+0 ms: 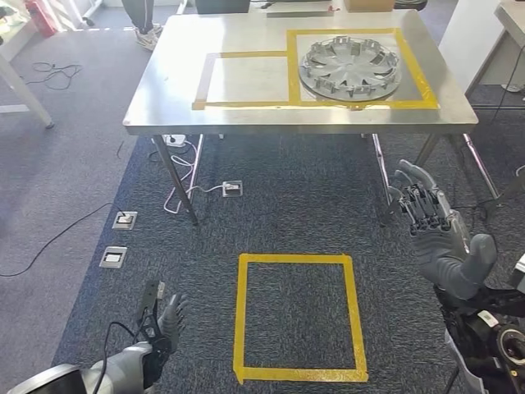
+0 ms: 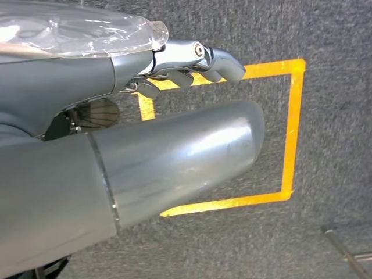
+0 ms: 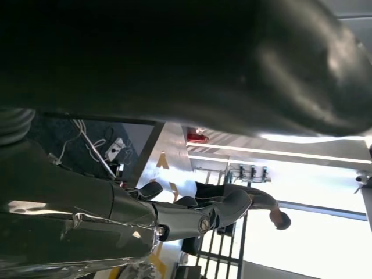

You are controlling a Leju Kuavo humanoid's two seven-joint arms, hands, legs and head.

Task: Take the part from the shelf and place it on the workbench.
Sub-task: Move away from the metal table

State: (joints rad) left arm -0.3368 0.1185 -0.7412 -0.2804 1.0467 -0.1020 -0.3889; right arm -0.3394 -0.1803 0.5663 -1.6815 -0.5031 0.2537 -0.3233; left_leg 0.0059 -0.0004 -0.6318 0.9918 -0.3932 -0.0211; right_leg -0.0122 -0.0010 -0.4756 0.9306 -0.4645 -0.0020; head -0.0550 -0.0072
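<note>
Head view: the wheel cover [image 1: 350, 68], a grey multi-spoke disc, lies flat on the table [image 1: 173, 90] inside the larger yellow-taped rectangle [image 1: 427, 86] at the table's far right. It fills most of that outline; its near rim touches or just overlaps the near strip of tape. A smaller taped rectangle [image 1: 207, 78] adjoins on the left and holds nothing.

Right hand [image 1: 436, 234] is raised before the table's near right corner, well apart from the wheel cover, fingers spread and slightly curled, nothing in them. Left hand [image 1: 162, 324] hangs low over the carpet [image 1: 291, 213], fingers loosely apart, holding nothing; the left wrist view shows the same hand [image 2: 184, 70] above the yellow floor square [image 1: 299, 318].

Floor sockets [image 1: 117, 238] and white cables [image 1: 185, 176] lie under the table's near left side. A person's legs [image 1: 143, 20] stand beyond the far left corner.
</note>
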